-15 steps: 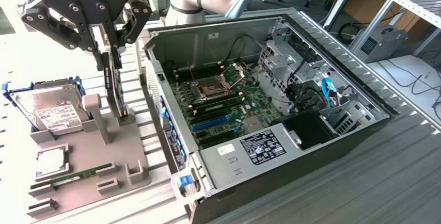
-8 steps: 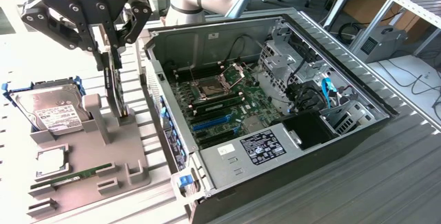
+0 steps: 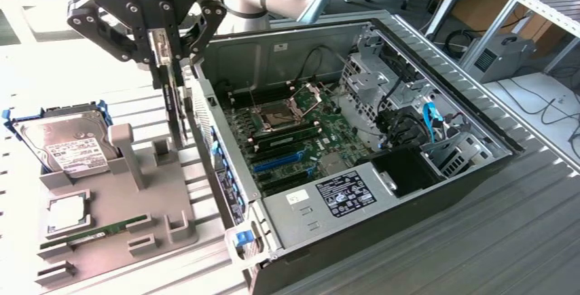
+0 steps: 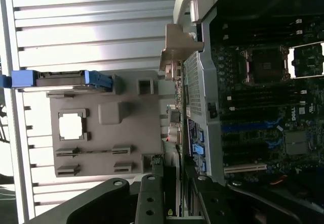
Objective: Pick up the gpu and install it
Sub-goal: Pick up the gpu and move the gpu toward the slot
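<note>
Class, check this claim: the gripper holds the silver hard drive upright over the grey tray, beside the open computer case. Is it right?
Not quite. The gripper holds the gpu, not the hard drive, which sits in the grey tray. The exterior view shows this. It's over the gap between tray and case, not over the tray. The rest stands: upright, beside the open computer case.

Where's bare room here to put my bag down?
The ribbed table at the exterior view's right of the case is bare. Crowded: the grey tray with the hard drive, and the gap between tray and case, where the hand holds the gpu.
</note>
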`<state>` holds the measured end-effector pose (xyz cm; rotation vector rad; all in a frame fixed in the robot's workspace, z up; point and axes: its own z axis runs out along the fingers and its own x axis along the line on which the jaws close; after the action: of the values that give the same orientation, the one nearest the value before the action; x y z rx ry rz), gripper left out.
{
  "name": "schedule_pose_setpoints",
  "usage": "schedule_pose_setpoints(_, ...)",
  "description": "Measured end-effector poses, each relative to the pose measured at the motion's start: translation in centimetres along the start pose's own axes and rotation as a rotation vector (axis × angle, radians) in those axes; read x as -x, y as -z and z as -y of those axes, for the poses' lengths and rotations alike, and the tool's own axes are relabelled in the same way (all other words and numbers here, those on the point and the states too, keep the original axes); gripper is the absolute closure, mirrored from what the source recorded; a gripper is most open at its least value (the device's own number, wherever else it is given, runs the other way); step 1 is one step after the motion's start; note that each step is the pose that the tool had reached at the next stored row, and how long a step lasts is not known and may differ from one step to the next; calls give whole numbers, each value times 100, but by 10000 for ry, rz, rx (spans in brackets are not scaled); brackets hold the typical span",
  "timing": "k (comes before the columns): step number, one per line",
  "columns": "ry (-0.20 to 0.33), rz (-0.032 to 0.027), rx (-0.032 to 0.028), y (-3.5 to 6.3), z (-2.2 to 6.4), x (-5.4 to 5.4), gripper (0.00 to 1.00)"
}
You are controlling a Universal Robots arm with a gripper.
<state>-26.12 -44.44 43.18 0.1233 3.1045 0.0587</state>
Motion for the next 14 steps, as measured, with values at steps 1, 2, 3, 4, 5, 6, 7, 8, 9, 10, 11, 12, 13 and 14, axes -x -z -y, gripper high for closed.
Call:
schedule_pose_setpoints(1,0,1,0,-1,-2,28,73)
schedule_pose_setpoints(2,1,0,0,-2,-4,56,73)
schedule_pose_setpoints(3,1,0,0,-3,-6,74,73)
schedule_pose_setpoints(4,2,0,0,-3,-7,90,73)
schedule_pose_setpoints(5,1,-1,0,-4,-8,107,73)
schedule_pose_setpoints(6,1,0,0,-4,-9,120,73)
schedule_pose_setpoints(7,1,1,1,-5,-10,133,73)
schedule_pose_setpoints(8,1,0,-1,-5,-12,151,73)
schedule_pose_setpoints(9,1,0,0,-6,-13,169,73)
schedule_pose_setpoints(10,1,0,0,-7,-14,181,73)
schedule_pose_setpoints(11,0,0,0,-7,-15,197,73)
schedule_pose_setpoints(12,1,0,-1,-7,-16,209,73)
schedule_pose_setpoints(13,0,0,0,-8,-18,222,73)
schedule_pose_setpoints(14,0,1,0,-9,-18,236,73)
